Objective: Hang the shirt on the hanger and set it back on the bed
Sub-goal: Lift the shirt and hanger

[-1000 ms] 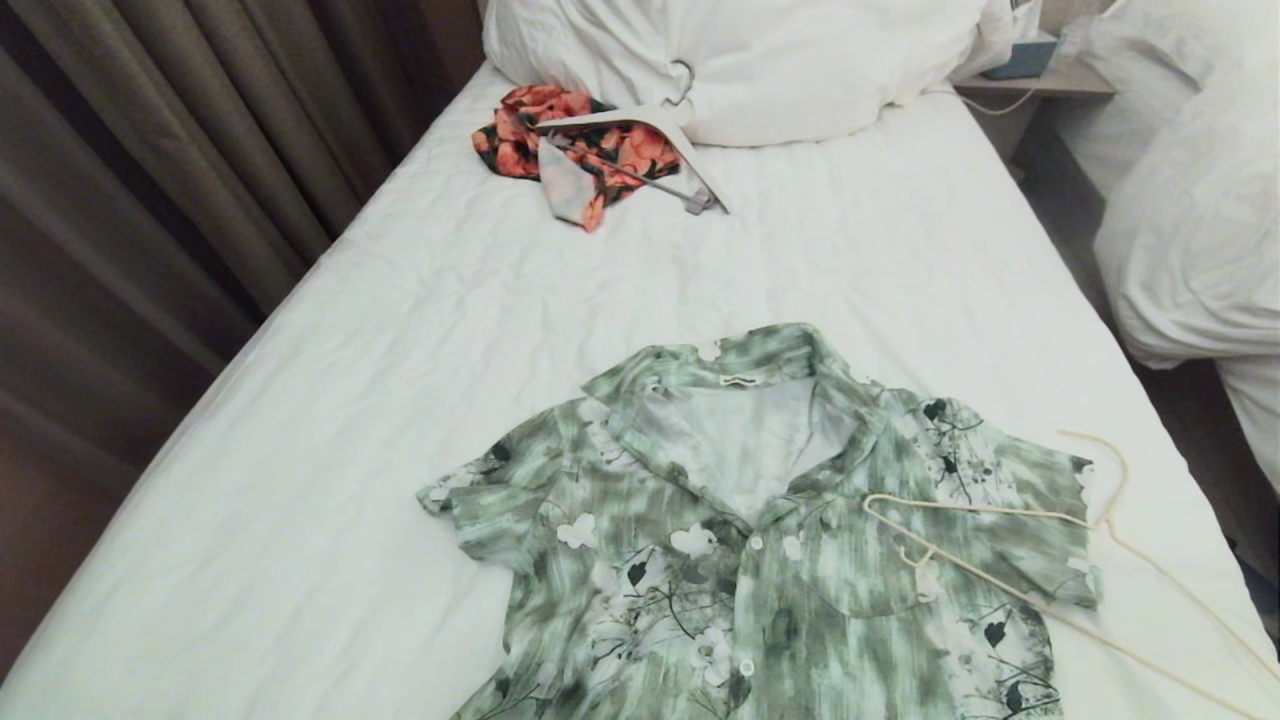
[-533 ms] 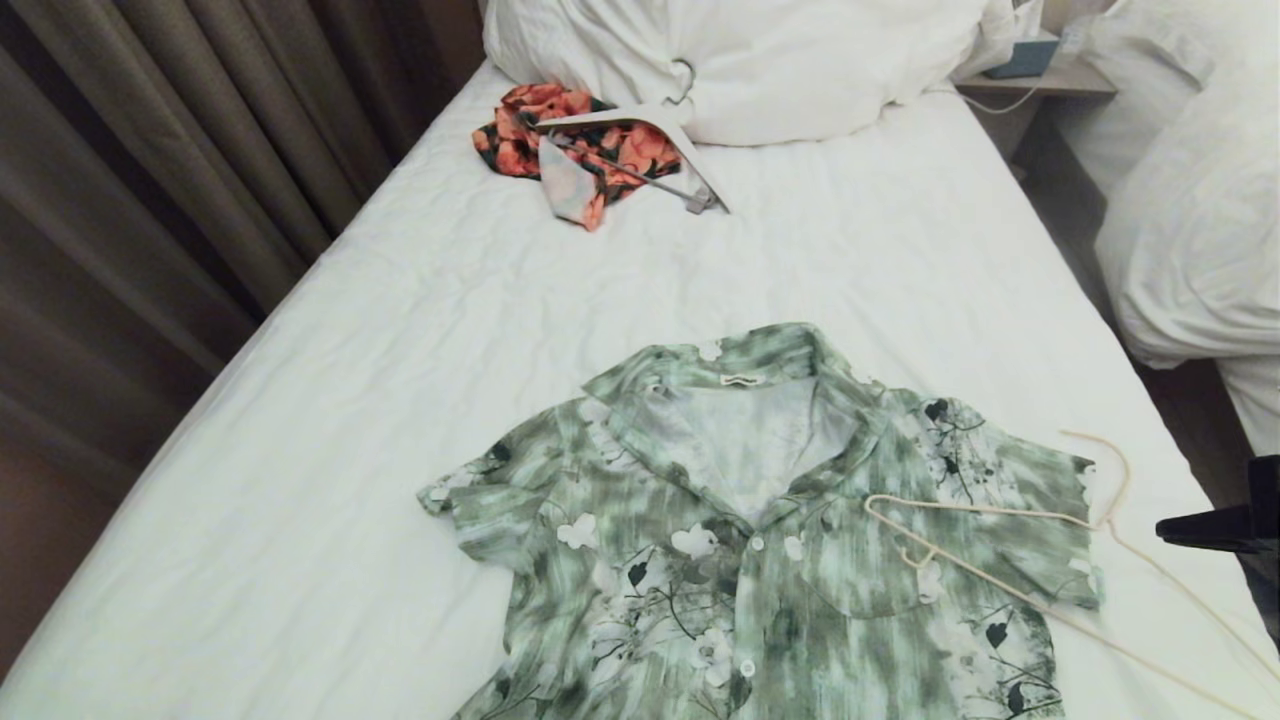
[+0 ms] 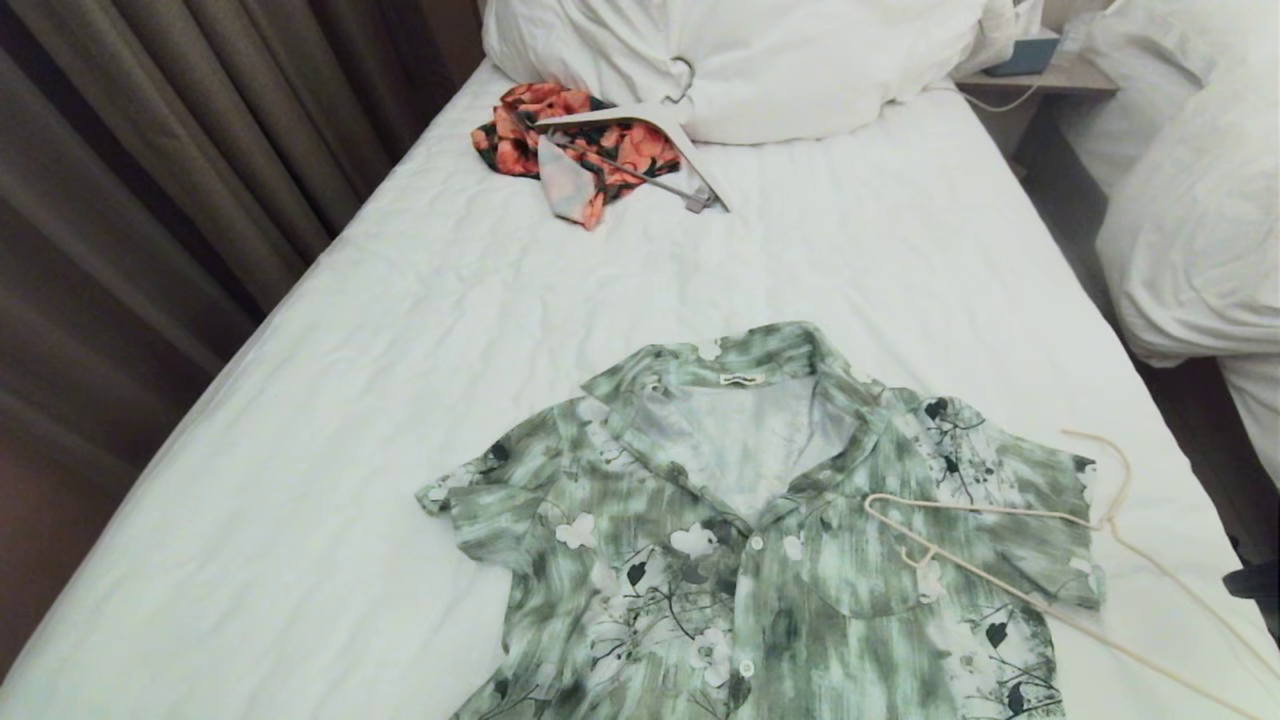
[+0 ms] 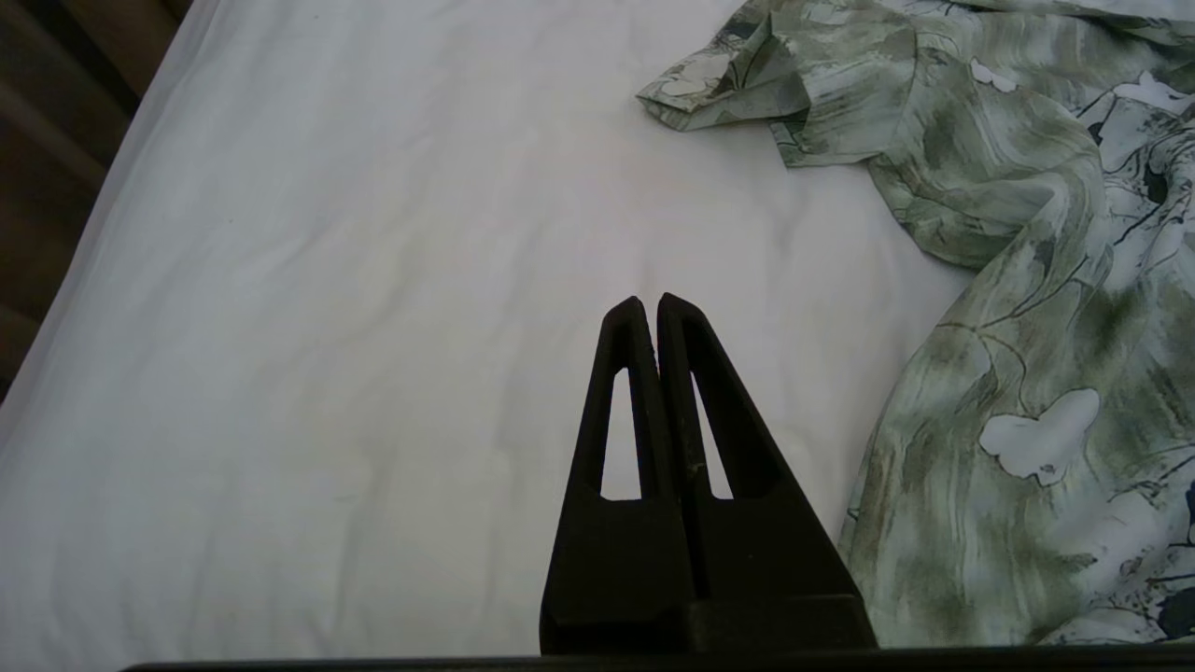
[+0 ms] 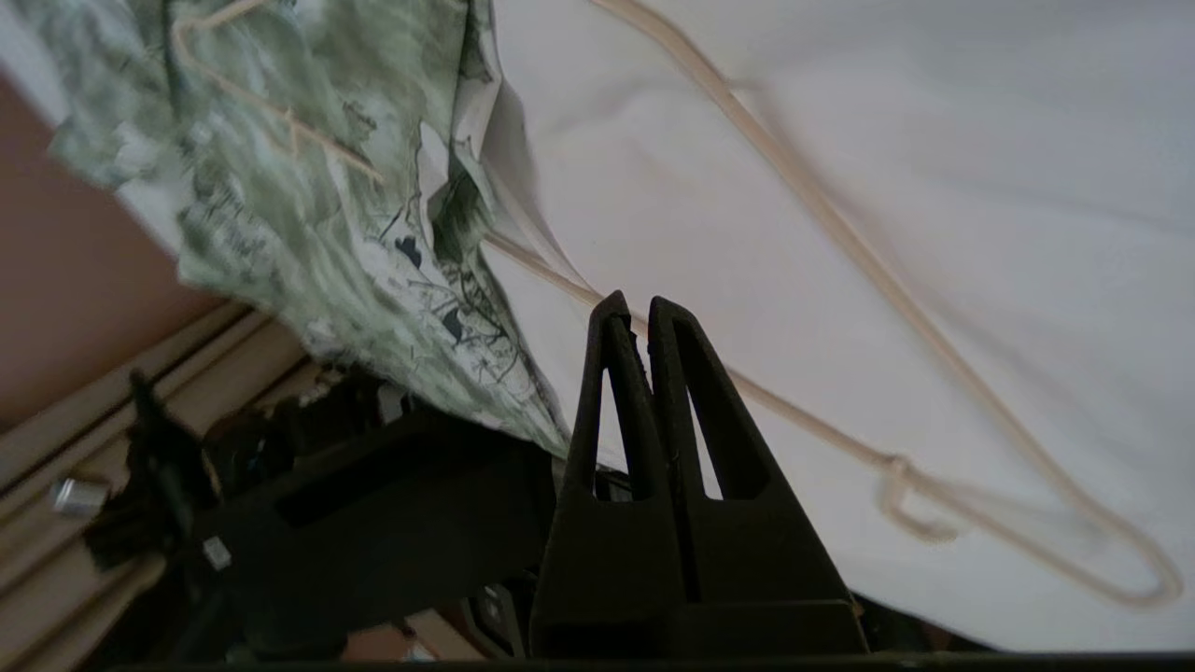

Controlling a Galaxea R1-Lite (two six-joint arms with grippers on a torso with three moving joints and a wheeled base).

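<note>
Shirt (image 3: 770,530) lies flat on the bed (image 3: 330,430), collar open toward the pillows, still buttoned lower down. Hanger (image 3: 1010,560) lies half on the shirt's right sleeve, hook and far arm out on the sheet near the bed's right edge.

Right claw (image 5: 635,308) is pinched shut, empty, hovering low beside the hanger's bottom wire. Left claw (image 4: 647,308) is shut too, empty, parked over bare sheet beside the left sleeve.

Next step as I judge it: open the right claw first, take the hanger near the hook base rather than mid-wire, since it'll flex.

Versus half a second back: the dark right arm at the head view's right edge has dropped lower; shirt and hanger are unmoved.
</note>
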